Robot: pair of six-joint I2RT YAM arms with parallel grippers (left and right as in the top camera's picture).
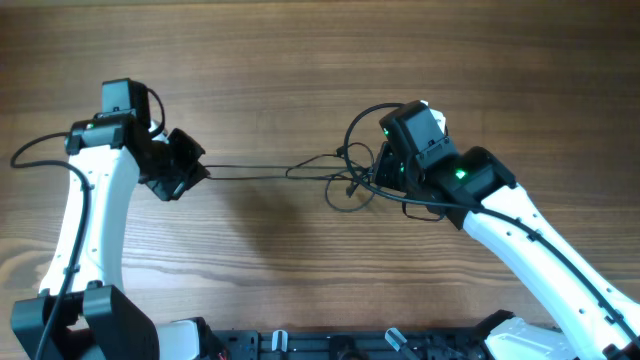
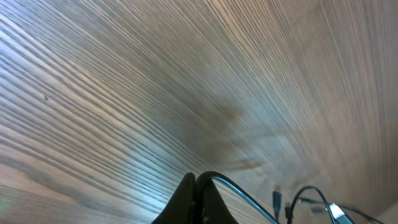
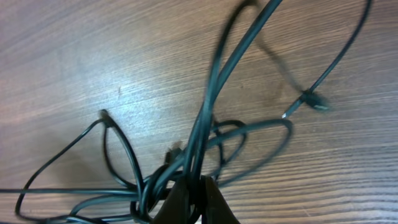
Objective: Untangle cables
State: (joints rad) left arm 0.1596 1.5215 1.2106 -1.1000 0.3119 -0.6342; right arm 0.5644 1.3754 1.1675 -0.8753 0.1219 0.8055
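Thin dark cables (image 1: 340, 178) lie tangled in loops at the table's middle right, with strands stretched taut to the left. My left gripper (image 1: 197, 170) is shut on a cable; in the left wrist view that cable (image 2: 249, 194) arcs out from between the closed jaws (image 2: 196, 180). My right gripper (image 1: 385, 172) is shut on a bunch of cables at the knot; in the right wrist view the cables (image 3: 211, 106) rise from the jaws (image 3: 194, 182), and loops spread around them. A small plug end (image 3: 314, 99) hangs to the right.
The wooden table (image 1: 300, 60) fills the view. Thicker black arm wires run by the left arm (image 1: 40, 150) and over the right arm (image 1: 425, 205). The arm bases (image 1: 300, 345) sit along the front edge.
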